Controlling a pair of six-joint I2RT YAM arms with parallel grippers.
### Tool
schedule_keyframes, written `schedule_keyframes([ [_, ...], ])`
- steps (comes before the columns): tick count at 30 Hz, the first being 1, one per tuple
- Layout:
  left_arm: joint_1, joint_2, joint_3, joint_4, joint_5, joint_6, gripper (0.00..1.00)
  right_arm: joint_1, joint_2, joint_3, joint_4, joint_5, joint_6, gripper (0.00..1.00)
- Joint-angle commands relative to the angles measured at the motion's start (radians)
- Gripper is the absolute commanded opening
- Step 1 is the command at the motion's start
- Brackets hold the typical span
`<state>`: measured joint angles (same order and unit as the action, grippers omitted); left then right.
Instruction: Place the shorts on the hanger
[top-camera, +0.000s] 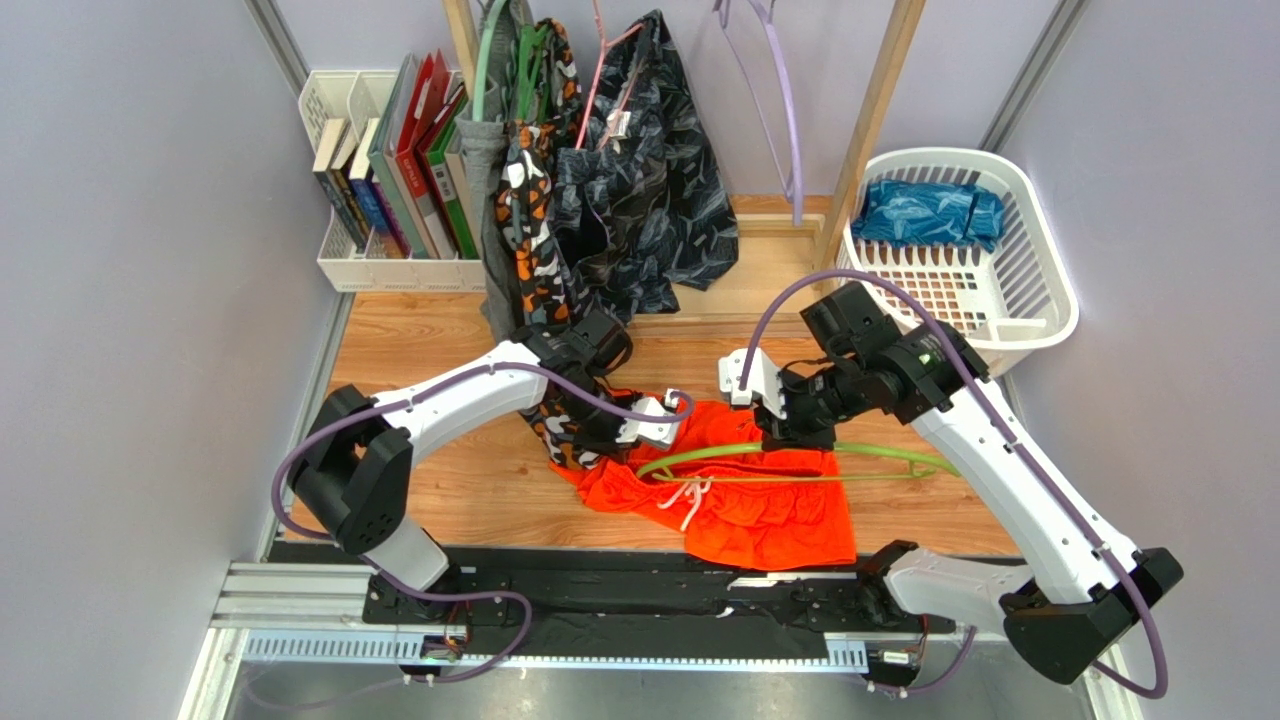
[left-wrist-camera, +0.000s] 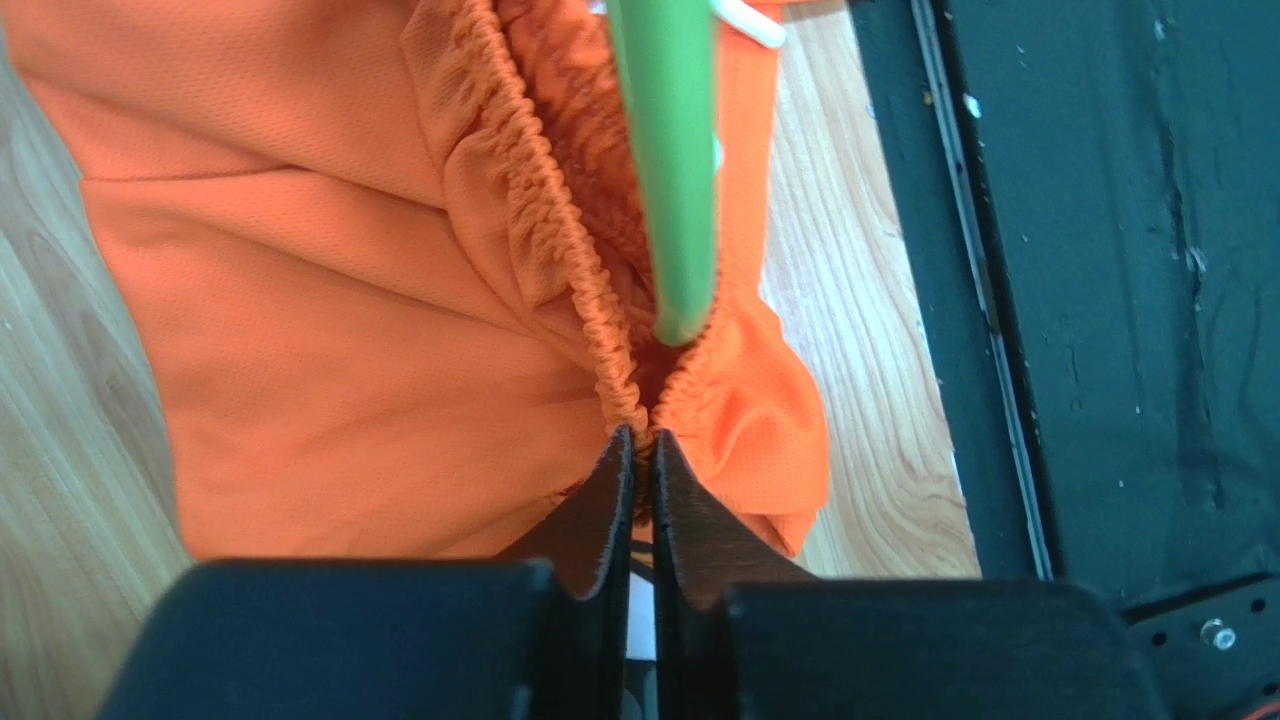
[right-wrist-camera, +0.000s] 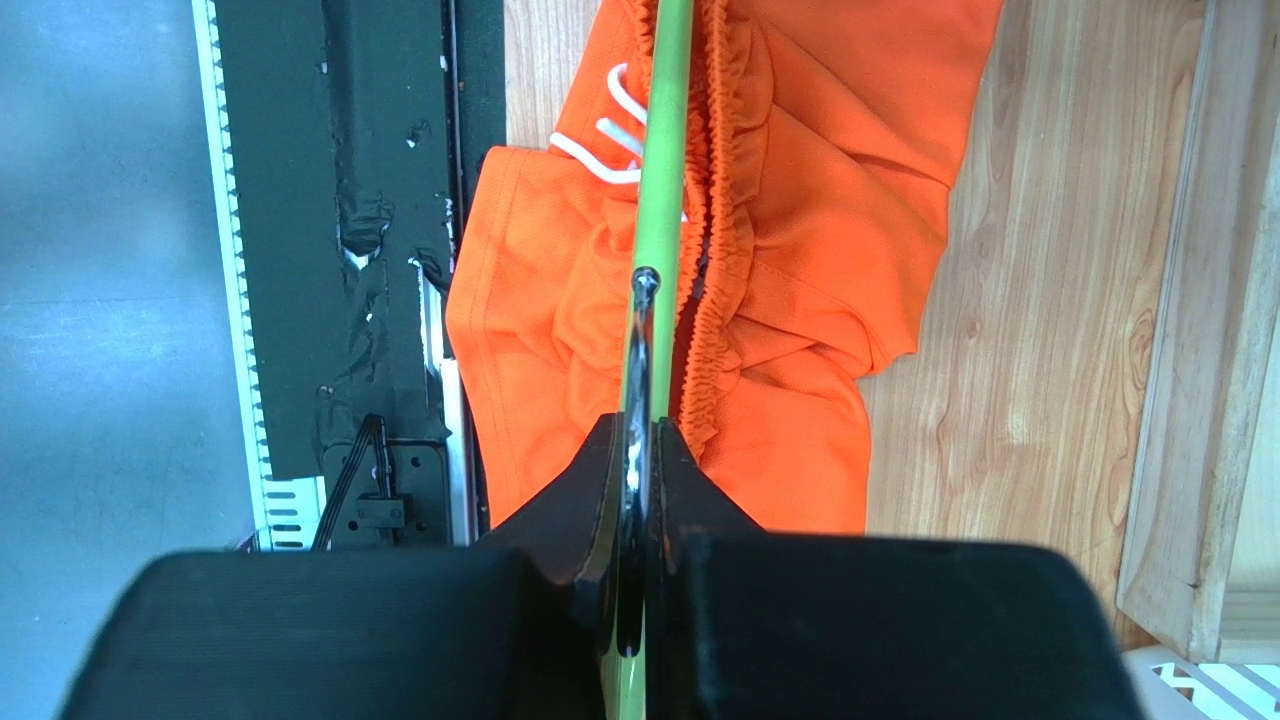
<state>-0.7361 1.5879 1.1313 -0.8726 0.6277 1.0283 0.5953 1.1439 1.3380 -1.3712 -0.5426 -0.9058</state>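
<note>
Pinching the elastic waistband (left-wrist-camera: 544, 203) of the shorts (left-wrist-camera: 346, 300), the left claw (left-wrist-camera: 639, 446) has its jaws pressed together with only a fold of gathered orange mesh between the fingertips. Directly ahead of those fingertips, the rounded end of the lime-green hanger (left-wrist-camera: 669, 150) sits among the waistband gathers. Whether it lies inside the waist opening cannot be told.

The right claw (right-wrist-camera: 639, 432) is closed on the hanger (right-wrist-camera: 661, 150). The green rod passes between the jaws and runs straight ahead over the shorts (right-wrist-camera: 812, 195). Just right of the rod, in this claw's own view, the ruffled waistband runs alongside it. Just left of the rod lies the white drawstring (right-wrist-camera: 598, 138).

In the top view, the shorts (top-camera: 759, 513) lie crumpled on the wooden table (top-camera: 451, 480), between the left claw (top-camera: 649, 425) and the right claw (top-camera: 781, 414) and spreading toward the arm bases. The hanger (top-camera: 721, 453) bows across the upper edge of the shorts from one claw to the other, and its far arm extends past the right claw.

Beyond the left claw hang a camo garment (top-camera: 529, 225) and black patterned shorts (top-camera: 661, 165). Beyond the right claw stands a white laundry basket (top-camera: 1037, 285).
</note>
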Motion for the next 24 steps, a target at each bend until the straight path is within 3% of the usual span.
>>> schedule_keyframes([
  [1,0.004,-0.089,-0.018,-0.049,0.033,0.027,0.01,0.011,0.002,-0.005,0.030,0.000,0.005,0.00],
  [24,0.003,-0.095,0.126,-0.115,0.067,-0.088,0.00,0.067,0.045,0.115,0.107,0.027,-0.036,0.00],
])
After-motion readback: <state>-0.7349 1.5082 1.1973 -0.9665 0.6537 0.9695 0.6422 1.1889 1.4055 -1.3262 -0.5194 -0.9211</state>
